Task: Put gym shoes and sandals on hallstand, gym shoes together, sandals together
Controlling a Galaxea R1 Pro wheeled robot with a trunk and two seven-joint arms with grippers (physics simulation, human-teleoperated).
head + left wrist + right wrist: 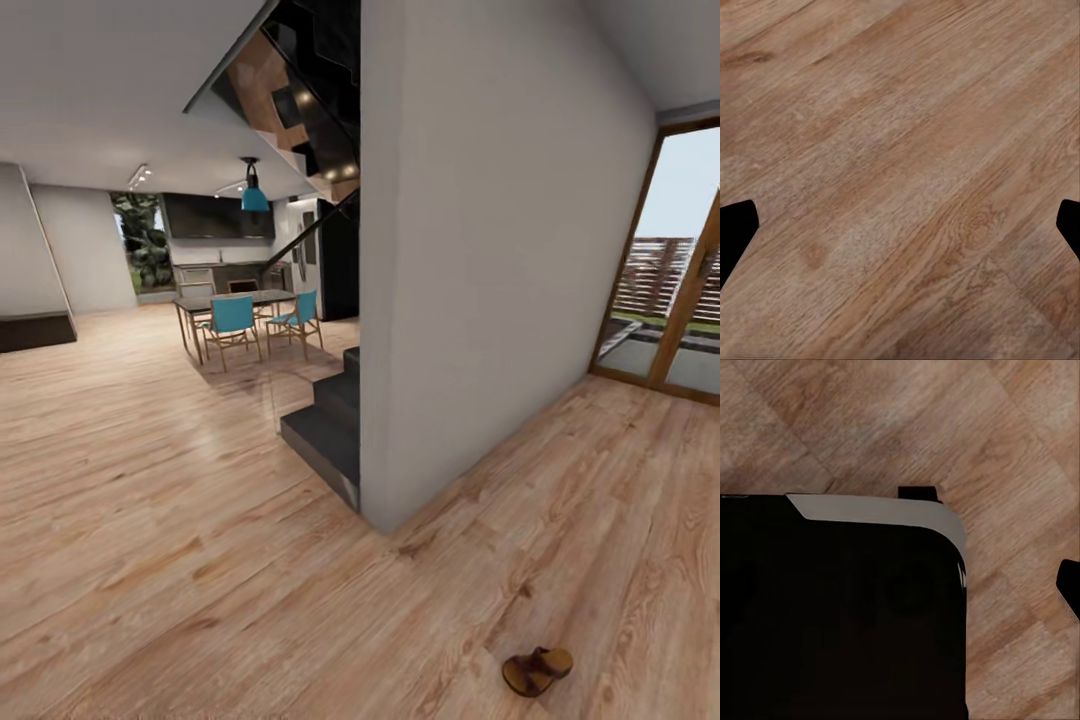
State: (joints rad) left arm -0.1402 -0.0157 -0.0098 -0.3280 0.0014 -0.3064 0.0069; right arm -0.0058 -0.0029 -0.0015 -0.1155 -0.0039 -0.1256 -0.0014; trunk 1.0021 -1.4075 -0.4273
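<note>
- Nearest the head camera, one sandal [537,670] lies on the floor [200,560] low in the view, toward the robot's right, apart from anything else; it looks like a single brown slip-on lying loose, not yet picked up.
- Beyond it a grey wall [480,250] juts forward, with dark stairs [325,425] running up on its left side and a glass door [665,280] to the right.
- Farther back, a dining table [232,299] with teal chairs [232,322] stands in the open room under a teal lamp [254,195]; none of this belongs to the task.
- Gym shoes, a second sandal and the hallstand cannot be made out from here, so I judge the robot is in transit or searching, with the sandal the obvious next target.
- Left gripper [900,225]: the left wrist view looks straight down at bare planks, with dark fingertips [736,229] at the two side edges. They stand wide apart and hold nothing.
- Right gripper: the right wrist view is mostly blocked by a dark body with a pale rim [877,510], probably part of the robot itself, over the planks. One dark tip [1069,585] shows at the edge; how wide the fingers stand I cannot tell, and nothing is seen in them.
- Both arms seem held low and idle, a sensible carry posture while the base moves.
</note>
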